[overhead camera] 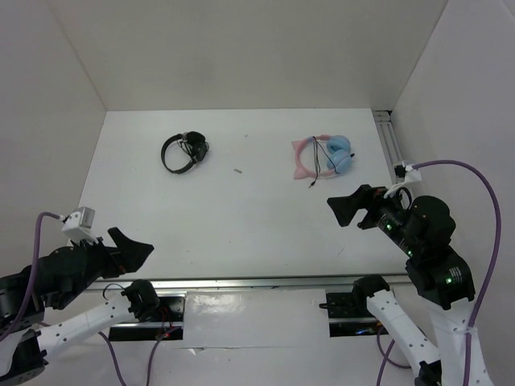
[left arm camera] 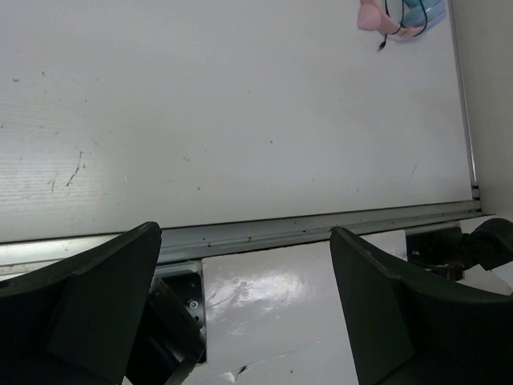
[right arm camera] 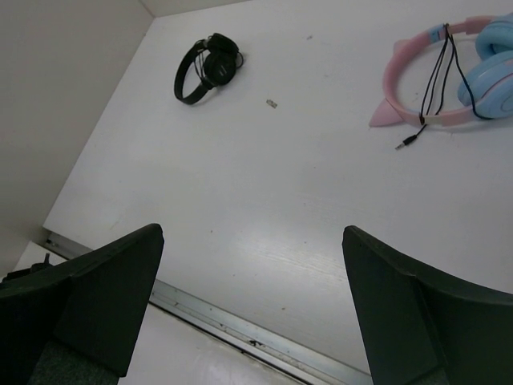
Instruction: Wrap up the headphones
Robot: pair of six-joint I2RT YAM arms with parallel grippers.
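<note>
The headphones [overhead camera: 323,156] lie flat at the back right of the table, with a pink cat-ear headband, light-blue ear cups and a thin black cable looped across the band. They also show in the right wrist view [right arm camera: 449,76] and at the top edge of the left wrist view [left arm camera: 398,16]. The cable's plug [right arm camera: 407,142] rests on the table beside the band. My right gripper [overhead camera: 348,207] is open and empty, raised in front of the headphones. My left gripper [overhead camera: 133,251] is open and empty over the near left edge.
Smaller all-black headphones [overhead camera: 185,150] lie at the back left, also seen in the right wrist view [right arm camera: 207,66]. A tiny bit of debris [overhead camera: 238,170] sits mid-table. A metal rail [overhead camera: 241,282] runs along the near edge and another [overhead camera: 389,137] along the right wall.
</note>
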